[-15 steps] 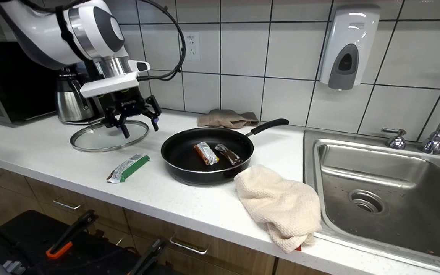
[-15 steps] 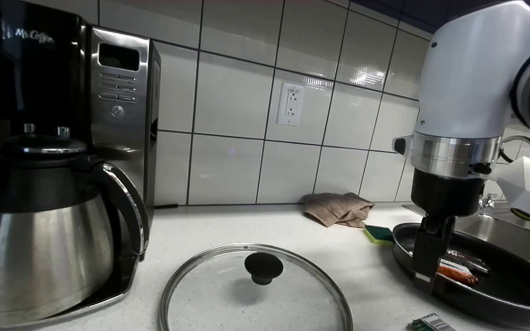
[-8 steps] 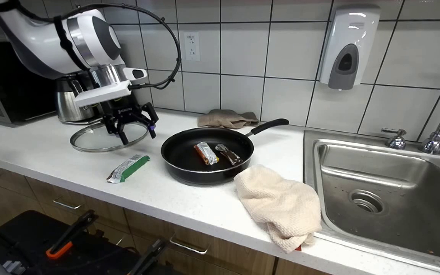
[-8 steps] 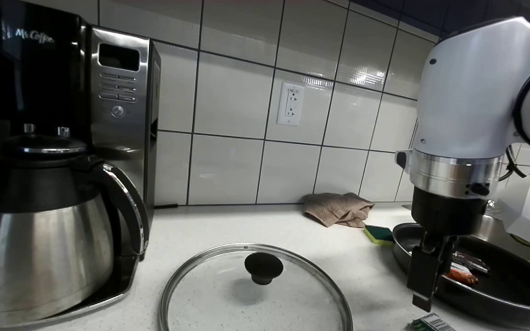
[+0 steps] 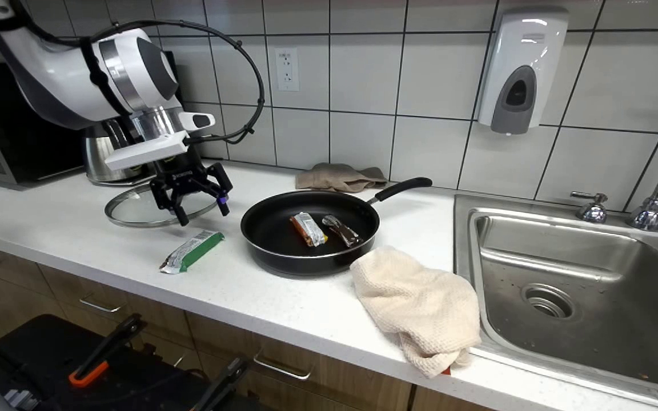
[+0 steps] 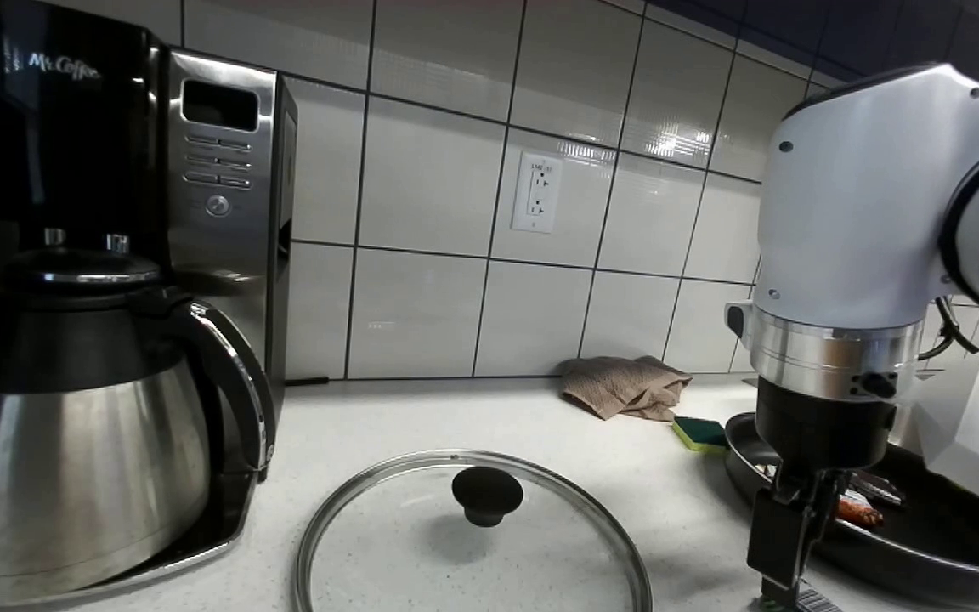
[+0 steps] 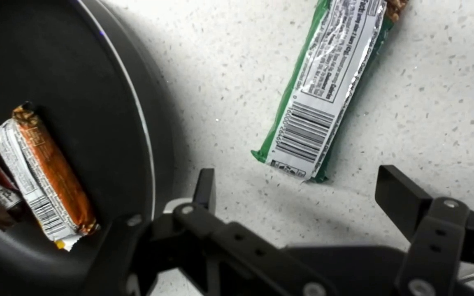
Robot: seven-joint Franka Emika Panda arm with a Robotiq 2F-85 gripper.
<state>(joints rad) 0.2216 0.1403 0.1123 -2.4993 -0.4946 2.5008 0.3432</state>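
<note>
My gripper (image 5: 203, 215) stands open, its jaws wide apart with nothing between them. It hangs above the counter, nearest to a green and silver wrapped bar (image 5: 192, 251) lying flat. In the wrist view the barcode end of this bar (image 7: 323, 90) points toward the gap between the fingers (image 7: 401, 197), just beyond the tips. A black frying pan (image 5: 269, 228) sits beside it, holding an orange and silver bar (image 7: 52, 176) and a brown-wrapped bar (image 5: 342, 230). Behind the gripper lies a glass lid (image 6: 387, 552) with a black knob. One finger hides part of the green bar in an exterior view.
A beige towel (image 5: 420, 308) lies between the pan and the steel sink (image 5: 466, 257). Near the wall are a brown cloth (image 6: 623, 387) and a green-yellow sponge (image 6: 699, 433). A coffee maker (image 6: 226, 212) with its steel carafe (image 6: 82, 476) stands past the lid.
My open gripper has come down closer to the counter and the green bar, shifting only slightly sideways. The bars, pan and lid have stayed in place.
</note>
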